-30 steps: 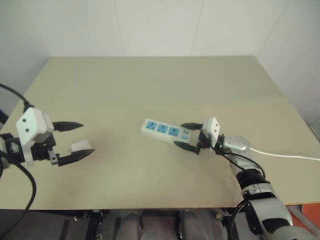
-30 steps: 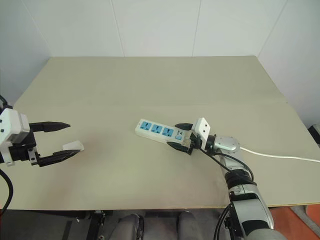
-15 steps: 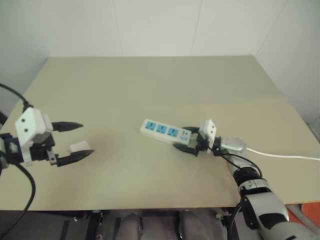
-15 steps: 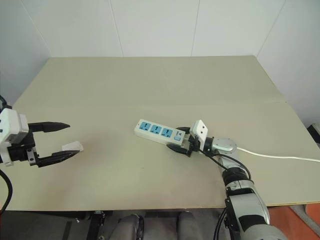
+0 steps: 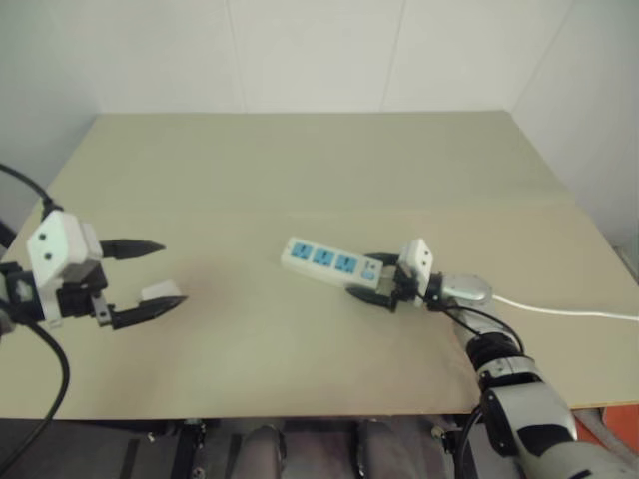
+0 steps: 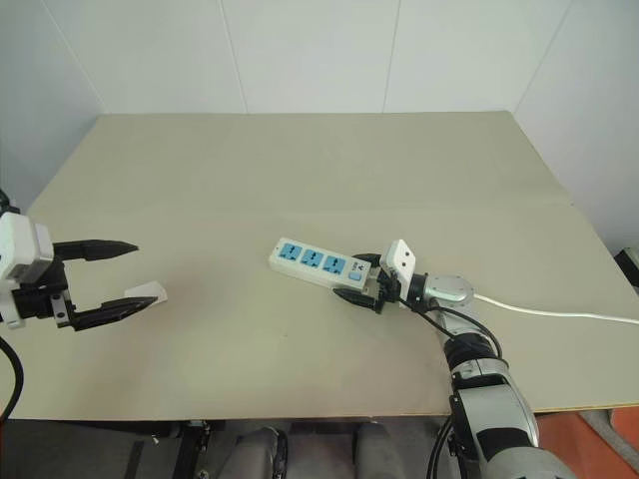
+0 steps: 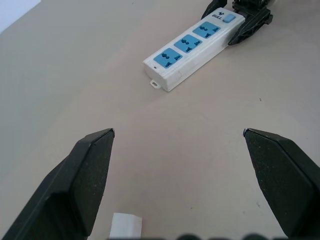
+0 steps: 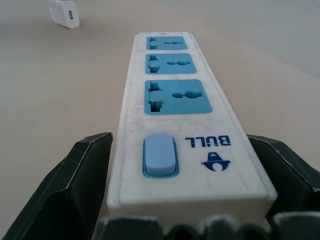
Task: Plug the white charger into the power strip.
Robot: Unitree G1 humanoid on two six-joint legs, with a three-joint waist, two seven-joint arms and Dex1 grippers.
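Right end effector [image 6: 359, 278] sits at the switch end of the power strip [image 6: 321, 263], one black finger on each long side of the bar; from the right wrist view the fingers flank the strip with a sliver of space either side, so I read them as spread around it, not yet clamped. The strip lies flat mid-counter [image 6: 300, 160], its three blue sockets facing up, its cord trailing off to the right. Over on the left, the left end effector [image 5: 143, 278] hangs spread wide and empty, and the white charger [image 5: 160, 292] lies on the counter just behind its lower finger, well apart from the strip. My call: the job here is pinning the strip. Squeeze evenly on both long sides, keep the bar flat and don't cover the nearest socket or nudge the switch. Then the left has to drop down, centre on the charger's flat sides and pinch it square
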